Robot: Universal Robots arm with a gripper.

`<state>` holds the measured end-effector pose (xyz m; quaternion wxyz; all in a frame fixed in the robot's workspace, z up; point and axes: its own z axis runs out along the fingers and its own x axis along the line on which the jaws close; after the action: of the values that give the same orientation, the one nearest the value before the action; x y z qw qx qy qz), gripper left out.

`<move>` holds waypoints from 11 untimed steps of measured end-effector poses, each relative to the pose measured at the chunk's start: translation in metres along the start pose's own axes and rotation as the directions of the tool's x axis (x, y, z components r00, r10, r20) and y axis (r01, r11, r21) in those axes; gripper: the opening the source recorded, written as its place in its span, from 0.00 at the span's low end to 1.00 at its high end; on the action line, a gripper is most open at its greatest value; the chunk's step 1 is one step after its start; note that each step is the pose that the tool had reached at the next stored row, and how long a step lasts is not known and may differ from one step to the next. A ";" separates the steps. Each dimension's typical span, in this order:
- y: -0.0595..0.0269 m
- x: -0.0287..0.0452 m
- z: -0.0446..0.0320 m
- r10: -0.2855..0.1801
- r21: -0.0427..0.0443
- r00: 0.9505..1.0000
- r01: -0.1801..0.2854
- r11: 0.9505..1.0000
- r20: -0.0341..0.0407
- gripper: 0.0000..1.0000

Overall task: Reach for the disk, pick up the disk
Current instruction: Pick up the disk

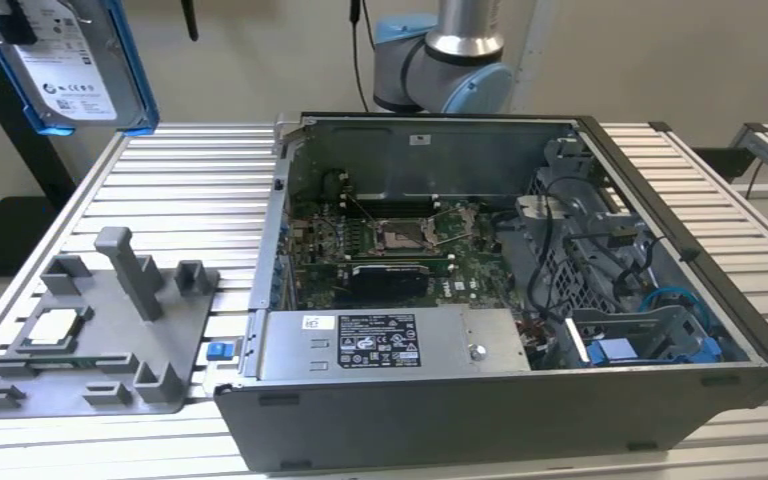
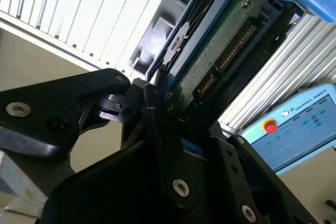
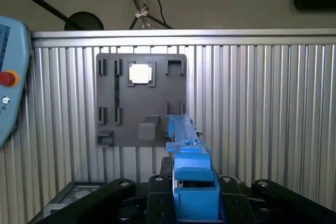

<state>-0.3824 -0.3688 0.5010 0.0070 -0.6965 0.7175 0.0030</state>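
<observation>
The disk [image 1: 75, 75], a silver drive with a white label in a bright blue bracket, hangs high above the table at the exterior view's far left. My gripper [image 1: 17, 18] holds it from above. In the second wrist view the disk [image 2: 220, 51] shows its green circuit board and connector, and the black gripper [image 2: 163, 93] is shut on its near end. In the first wrist view the blue bracket edge of the disk [image 3: 188, 150] sticks out from the gripper [image 3: 191, 184], high over the grey fixture plate [image 3: 157, 129].
An open computer case [image 1: 651, 400] stands on the slatted aluminium table [image 1: 197, 190], with the arm's base [image 1: 444, 70] behind it. The grey fixture plate [image 1: 104, 390] with upright posts carries a small square chip [image 1: 53, 328]. A teach pendant [image 2: 294, 124] lies beyond the table.
</observation>
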 end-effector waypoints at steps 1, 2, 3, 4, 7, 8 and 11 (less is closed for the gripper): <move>-0.0015 -0.0001 0.0001 0.000 0.000 1.000 0.000 1.000 0.000 0.00; -0.0030 -0.0001 0.0000 0.000 0.000 1.000 0.000 1.000 0.000 0.00; -0.0044 -0.0002 0.0001 0.000 0.000 1.000 0.000 1.000 0.000 0.00; -0.0058 -0.0002 0.0001 0.000 0.000 1.000 0.000 1.000 0.000 0.00; -0.0101 -0.0003 0.0001 0.000 0.000 1.000 0.000 1.000 0.000 0.00; -0.0116 -0.0004 0.0001 0.000 0.000 1.000 0.000 1.000 0.000 0.00; -0.0159 -0.0005 0.0002 0.000 0.000 1.000 0.000 1.000 0.000 0.00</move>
<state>-0.3665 -0.3688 0.5009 0.0070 -0.6965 0.7176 0.0030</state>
